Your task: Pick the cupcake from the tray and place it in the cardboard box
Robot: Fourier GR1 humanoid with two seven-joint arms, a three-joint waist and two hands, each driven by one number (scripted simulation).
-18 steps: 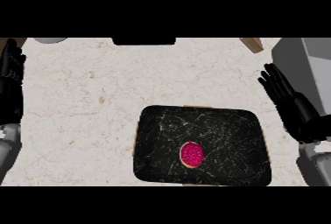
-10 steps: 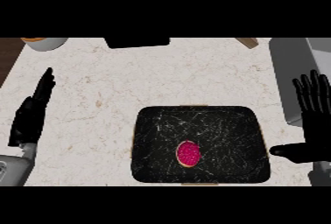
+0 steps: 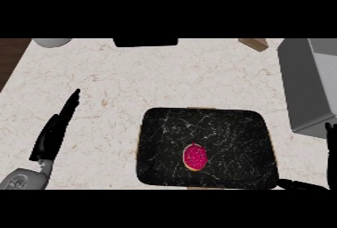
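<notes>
Approach step, nothing grasped yet. The pink-topped cupcake [image 3: 195, 156] sits low of centre on my dark, marbled square tray [image 3: 244, 129], near the worktop's front edge. Left hand [image 3: 54, 132] rests straight-fingered at the left; right hand [image 3: 327, 153] is spread at the right edge. I judge that hand must next close round the cupcake.

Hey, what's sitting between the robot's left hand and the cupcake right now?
In the head view, only bare counter and the tray's dark surface lie between the left hand and the cupcake; nothing else.
</notes>
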